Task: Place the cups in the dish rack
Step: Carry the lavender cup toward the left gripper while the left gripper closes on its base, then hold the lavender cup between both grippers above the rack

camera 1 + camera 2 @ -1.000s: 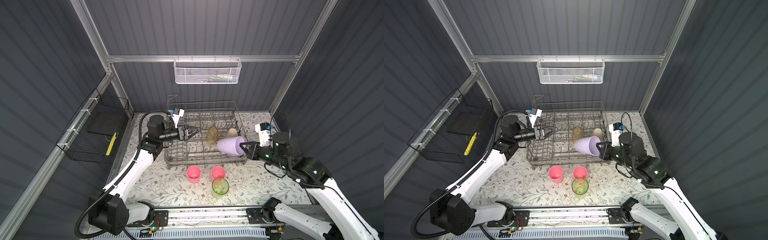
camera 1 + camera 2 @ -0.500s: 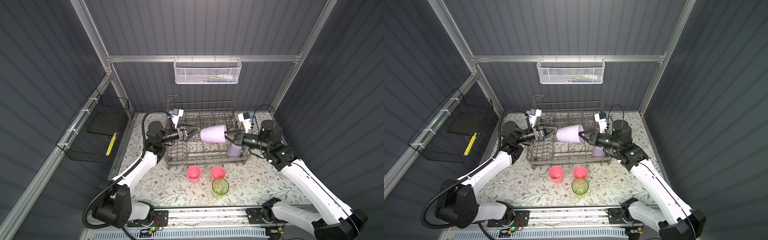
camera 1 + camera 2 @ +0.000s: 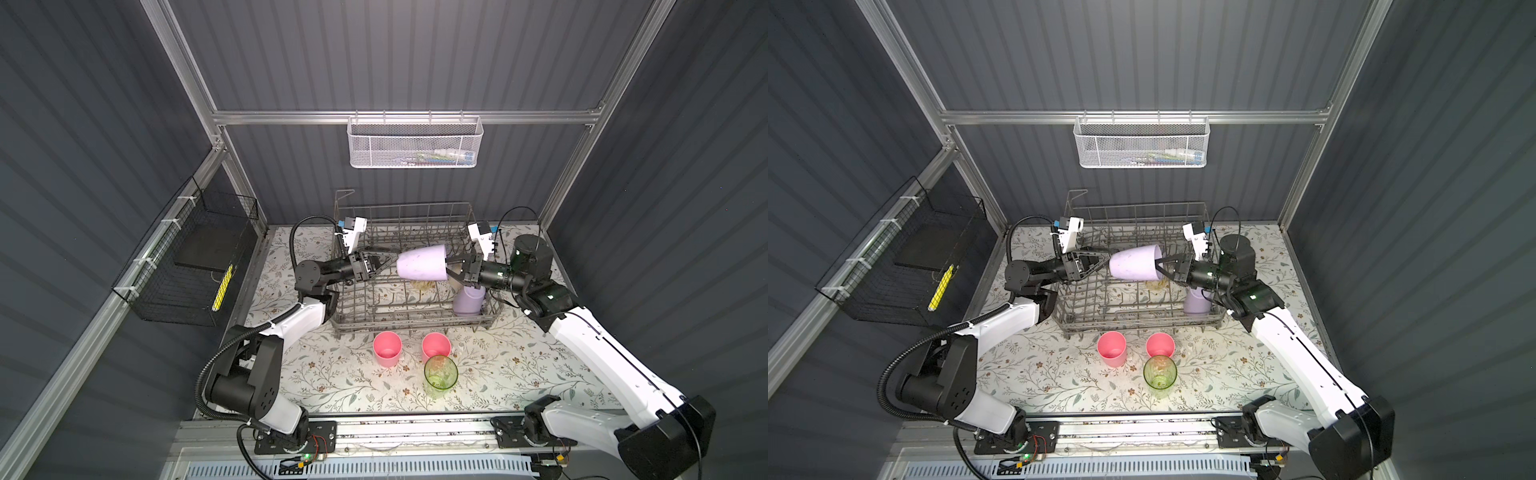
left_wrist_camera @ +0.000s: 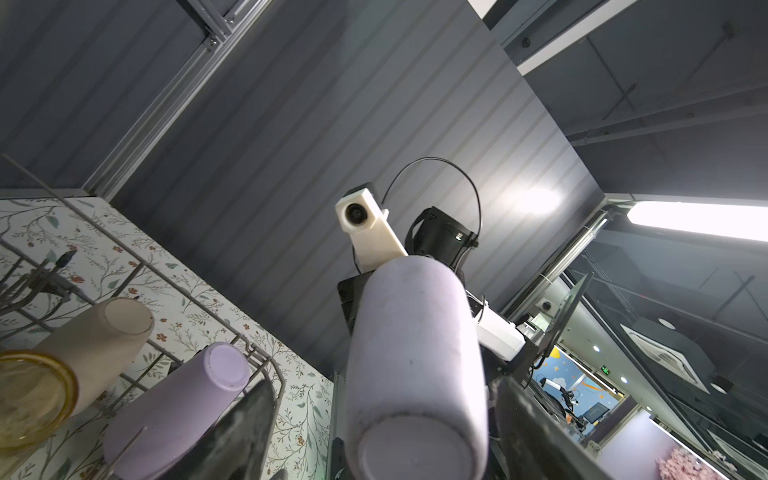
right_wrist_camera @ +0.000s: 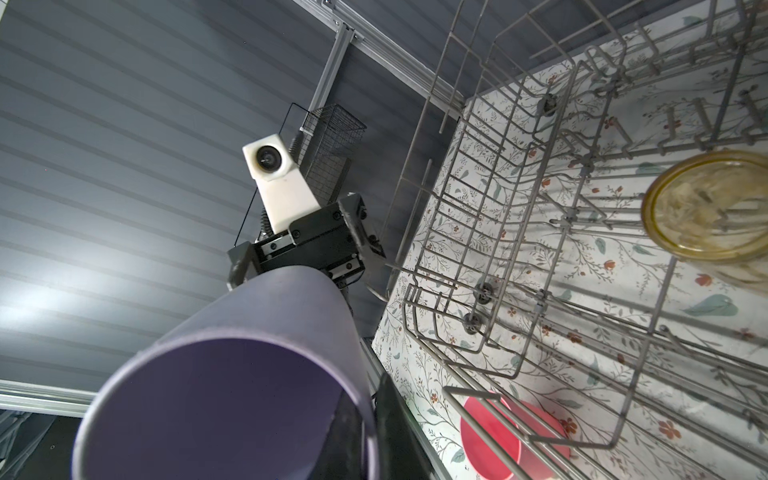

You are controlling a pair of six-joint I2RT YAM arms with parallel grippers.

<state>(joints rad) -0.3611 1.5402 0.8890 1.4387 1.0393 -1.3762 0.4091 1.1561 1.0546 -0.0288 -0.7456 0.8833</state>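
Cup (image 3: 422, 262), lilac: held level above the dish rack (image 3: 415, 321), rim pinched by the right gripper (image 3: 451, 266), base between the spread jaws of the left gripper (image 3: 392, 262); likely hazard, a drop onto the tines if the right releases before the left closes.

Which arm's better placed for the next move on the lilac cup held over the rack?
Left, probably: the left gripper stands open around the held lilac cup's base, while the right gripper is shut on its rim.
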